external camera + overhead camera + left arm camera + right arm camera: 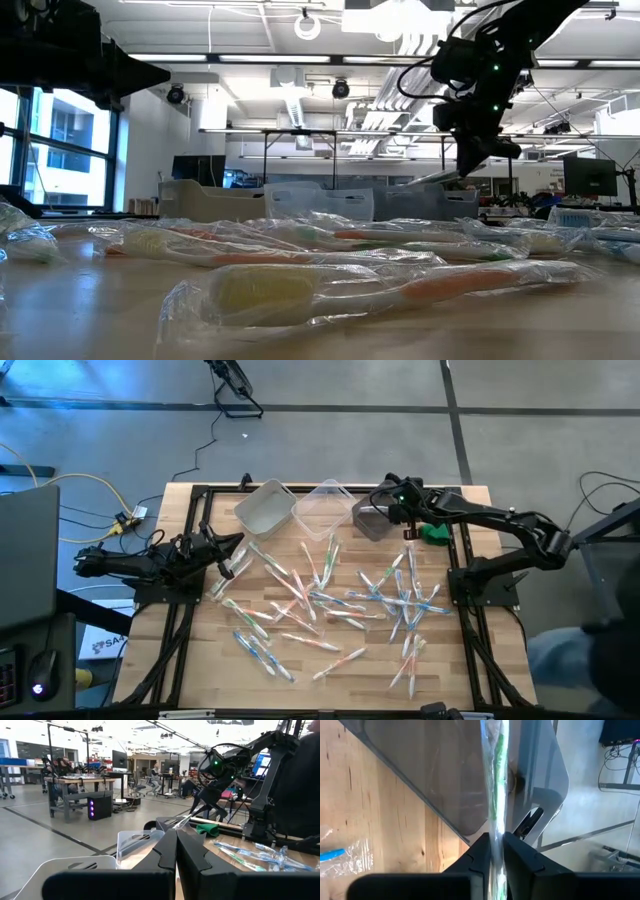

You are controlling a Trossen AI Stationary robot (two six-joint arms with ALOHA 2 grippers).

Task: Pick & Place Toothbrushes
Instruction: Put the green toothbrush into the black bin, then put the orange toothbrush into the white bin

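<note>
Several wrapped toothbrushes (330,605) lie scattered flat on the wooden table (200,670). Three bins stand side by side at the far edge: white (264,508), clear (322,508) and grey (370,520). My right gripper (497,845) hangs over the grey bin (445,770), shut on a green-handled toothbrush (496,785) in its clear wrapper. In the low view this gripper (475,165) hangs well above the table. My left gripper (238,542) waits shut at the table's left side, above the table, holding nothing. My right gripper pinches the green toothbrush's wrapper (496,832) between its two fingers. The fingers slant downward from the table's right side and lie along the toothbrush. The toothbrush is lifted clear and sticks out past the fingertips (435,178), over the grey bin's inside.
A small green object (435,532) lies on the table just right of the grey bin. Wrapped toothbrushes cover the middle and right of the table, and some lie close to the low camera (380,290). Black frame rails (465,590) run along both sides.
</note>
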